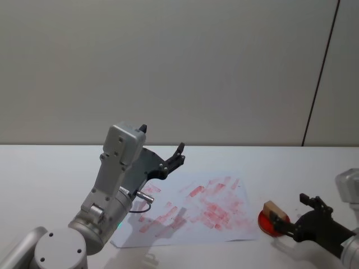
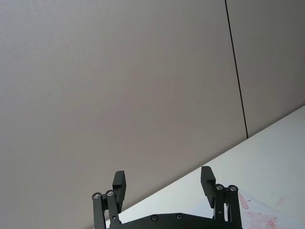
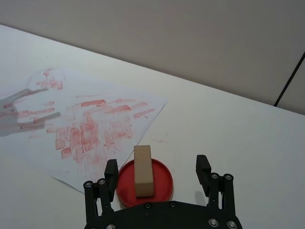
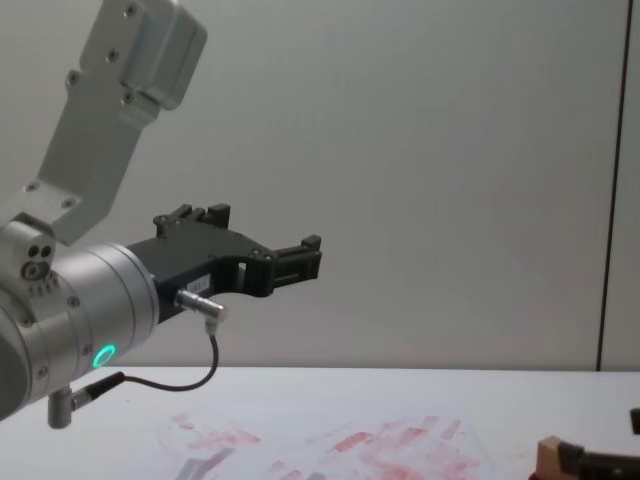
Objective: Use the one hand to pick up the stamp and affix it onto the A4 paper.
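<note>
The stamp (image 3: 143, 171), a tan wooden block, stands on a round red ink pad (image 3: 163, 180) just off the corner of the A4 paper (image 3: 86, 129), a white sheet covered in red marks. My right gripper (image 3: 157, 170), the working hand, is open low over the pad. The block sits between its fingers, closer to one of them, with a gap on the other side. In the head view the stamp (image 1: 273, 210) lies at the lower right with the right gripper (image 1: 293, 213) beside it. My left gripper (image 1: 178, 154) hangs open and empty, raised above the paper's (image 1: 213, 210) left part.
The raised left arm (image 4: 90, 300), silver with a green light, holds its left gripper (image 4: 300, 260) high above the table (image 1: 50, 174). A grey wall stands behind. The ink pad (image 1: 268, 223) lies near the table's front right.
</note>
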`<action>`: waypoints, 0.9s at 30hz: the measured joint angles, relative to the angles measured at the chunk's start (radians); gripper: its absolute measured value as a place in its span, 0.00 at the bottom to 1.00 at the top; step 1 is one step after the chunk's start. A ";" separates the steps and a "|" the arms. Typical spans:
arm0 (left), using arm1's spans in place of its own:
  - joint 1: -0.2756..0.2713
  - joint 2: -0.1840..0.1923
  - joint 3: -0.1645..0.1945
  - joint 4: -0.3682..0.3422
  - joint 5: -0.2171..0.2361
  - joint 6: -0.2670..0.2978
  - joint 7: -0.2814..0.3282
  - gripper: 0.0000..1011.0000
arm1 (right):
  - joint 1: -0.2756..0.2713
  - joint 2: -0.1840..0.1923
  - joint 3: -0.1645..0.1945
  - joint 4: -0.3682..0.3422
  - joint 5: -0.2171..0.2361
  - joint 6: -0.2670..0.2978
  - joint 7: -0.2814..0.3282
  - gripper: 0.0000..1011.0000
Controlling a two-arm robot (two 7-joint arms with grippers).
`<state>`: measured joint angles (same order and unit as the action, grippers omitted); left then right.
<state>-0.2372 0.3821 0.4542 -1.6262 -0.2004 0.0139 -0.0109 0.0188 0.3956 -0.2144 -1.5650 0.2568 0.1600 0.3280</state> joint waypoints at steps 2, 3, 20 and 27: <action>0.000 0.000 0.000 0.000 0.000 0.000 0.000 0.99 | 0.007 -0.005 -0.004 0.009 -0.009 0.001 0.005 0.99; 0.000 0.000 0.000 0.000 0.000 0.000 0.000 0.99 | 0.010 -0.007 -0.006 0.015 -0.014 0.001 0.007 0.99; 0.000 0.000 0.000 0.000 0.000 0.000 0.000 0.99 | 0.068 -0.049 -0.037 0.100 -0.068 0.019 0.045 0.71; 0.000 0.000 0.000 0.000 0.000 0.000 0.000 0.99 | 0.090 -0.061 -0.042 0.120 -0.072 0.024 0.050 0.50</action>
<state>-0.2372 0.3821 0.4542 -1.6262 -0.2004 0.0139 -0.0110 0.1088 0.3343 -0.2563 -1.4446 0.1849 0.1841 0.3782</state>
